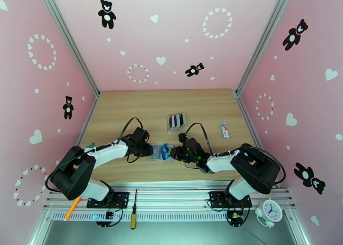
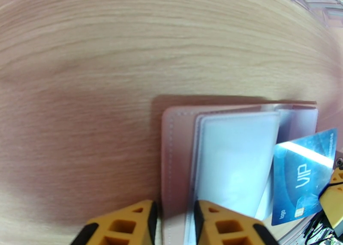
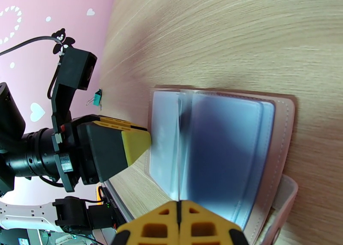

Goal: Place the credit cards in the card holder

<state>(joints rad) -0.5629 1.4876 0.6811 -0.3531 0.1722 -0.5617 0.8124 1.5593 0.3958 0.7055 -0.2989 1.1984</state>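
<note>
- From above, the card holder (image 1: 157, 152) lies open on the wooden table (image 1: 128, 113), near the front edge and between the two grippers. A clear rack (image 1: 176, 121) of upright dark cards stands behind it, and a small white-and-red item (image 1: 224, 129) lies off to the right.
- The left wrist view makes the blue card (image 2: 304, 173) legible. It is glossy, printed "VIP" in white, and has a chip near its lower edge. It sits tilted, with its left edge over the holder's right-hand sleeves. Whether it has entered a sleeve cannot be told.
- The right wrist view adds the holder's snap tab (image 3: 285, 203), curling off the lower right corner.
- The left gripper (image 2: 173, 207) has its fingers at a narrow gap, with a strip of the holder's cover between them. Whether they pinch it cannot be told.
- The right gripper (image 3: 178, 207) has its fingers pressed together to a bare seam. Its yellow fingertip (image 2: 332, 198) clamps the card's lower right corner.
- The cover is tan-pink, leather-like and stitched along its rim. The sleeves are bluish, translucent and round-cornered. The fingers are yellow with cut-out triangular cells.
</note>
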